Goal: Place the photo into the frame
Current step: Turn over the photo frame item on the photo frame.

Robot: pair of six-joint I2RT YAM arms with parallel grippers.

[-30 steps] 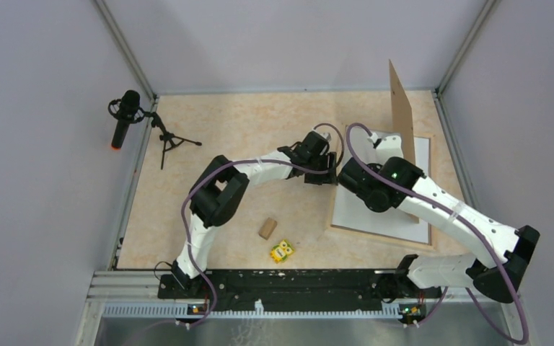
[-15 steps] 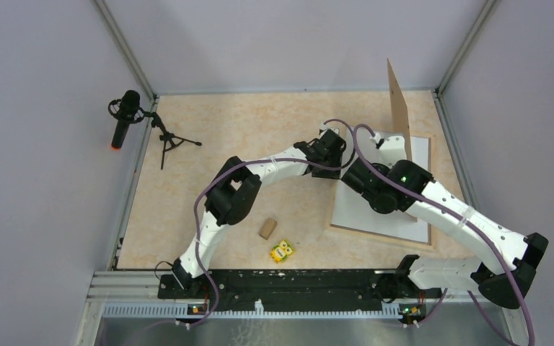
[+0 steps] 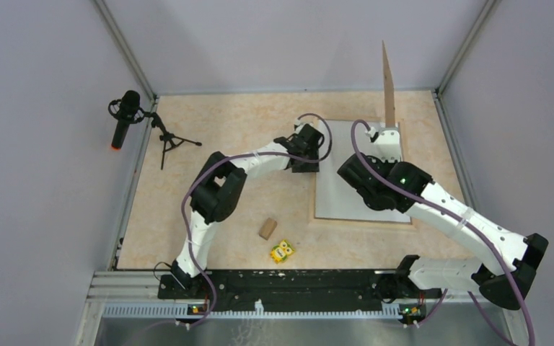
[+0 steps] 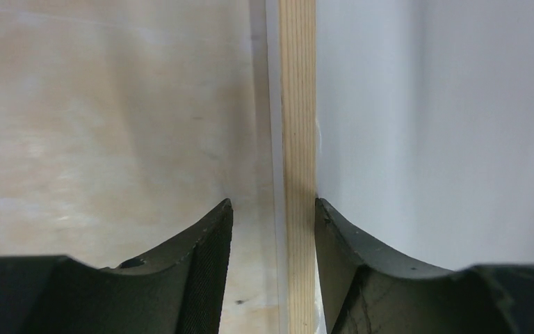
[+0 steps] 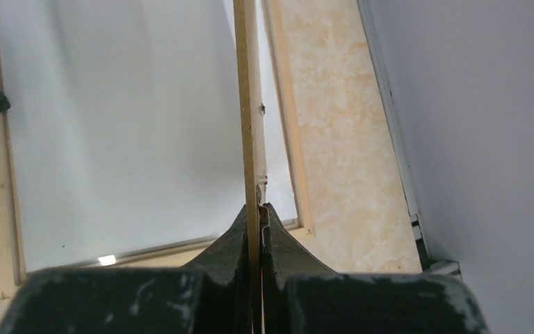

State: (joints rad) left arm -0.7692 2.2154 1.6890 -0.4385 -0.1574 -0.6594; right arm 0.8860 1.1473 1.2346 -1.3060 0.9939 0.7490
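A brown backing board, pinched upright in the right gripper, stands along the right side of the frame, and the right arm crosses its right side. The left gripper straddles the left rail. A microphone stand, wooden block and yellow toy dot the worktop beyond.

Robot lab test cell — plain grey walls & alu corner posts box in the worktop; mic on tripod; left arm, right arm bolted to a rail.
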